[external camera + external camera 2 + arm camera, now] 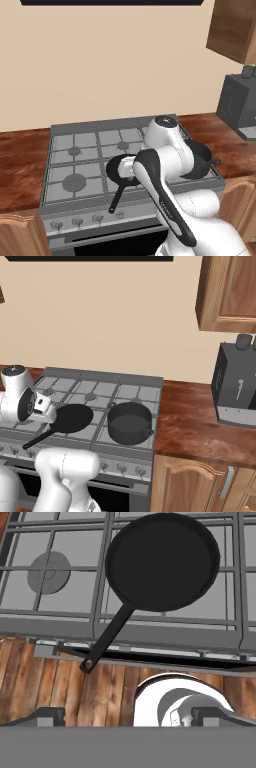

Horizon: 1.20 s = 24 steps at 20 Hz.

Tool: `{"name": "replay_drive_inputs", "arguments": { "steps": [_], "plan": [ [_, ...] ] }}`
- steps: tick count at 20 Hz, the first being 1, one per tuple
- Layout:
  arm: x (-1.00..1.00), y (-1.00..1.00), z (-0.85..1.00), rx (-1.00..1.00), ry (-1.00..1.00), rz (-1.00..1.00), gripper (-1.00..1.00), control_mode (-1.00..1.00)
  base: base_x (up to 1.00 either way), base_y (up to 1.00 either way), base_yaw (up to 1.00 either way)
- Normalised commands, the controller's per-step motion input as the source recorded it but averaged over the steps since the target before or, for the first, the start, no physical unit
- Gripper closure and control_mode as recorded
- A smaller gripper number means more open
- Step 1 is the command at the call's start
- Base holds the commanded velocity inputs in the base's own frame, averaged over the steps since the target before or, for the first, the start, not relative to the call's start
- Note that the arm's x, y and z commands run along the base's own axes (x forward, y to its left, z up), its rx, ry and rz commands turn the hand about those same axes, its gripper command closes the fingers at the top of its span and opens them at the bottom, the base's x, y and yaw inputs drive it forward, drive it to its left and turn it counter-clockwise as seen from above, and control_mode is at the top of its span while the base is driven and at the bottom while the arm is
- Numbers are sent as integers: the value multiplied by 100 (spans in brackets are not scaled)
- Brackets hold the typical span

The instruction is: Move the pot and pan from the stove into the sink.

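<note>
Hand [128, 716] spread wide, empty, touching nothing; its two dark tips sit at the bottom of the hand view, hanging above the stove's front edge. Pan [162, 561] lies ahead of the hand on the stove [50, 619] grates. Its long thin handle runs back toward the hand, angled to one side, with the end overhanging the stove front. That handle end is the nearest part to grab. Pot [130, 422] sits on the burner just right of the pan, farther off. Both are yet to go to the sink.
</note>
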Motion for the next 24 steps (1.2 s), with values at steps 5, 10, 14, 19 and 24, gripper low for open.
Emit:
{"name": "replay_drive_inputs", "arguments": {
  "steps": [5,10,14,19,24],
  "plan": [
    [0,22,-37,-2,0,-2,-100,-100,0,0,0],
    [7,26,-39,-3,2,-4,-100,-100,0,0,0],
    [20,22,-35,-5,1,-5,-100,-100,0,0,0],
    [35,10,-28,-5,0,-8,-100,-100,0,0,0],
    [35,12,-37,-1,2,-7,-100,-100,0,0,0]
  ]
}}
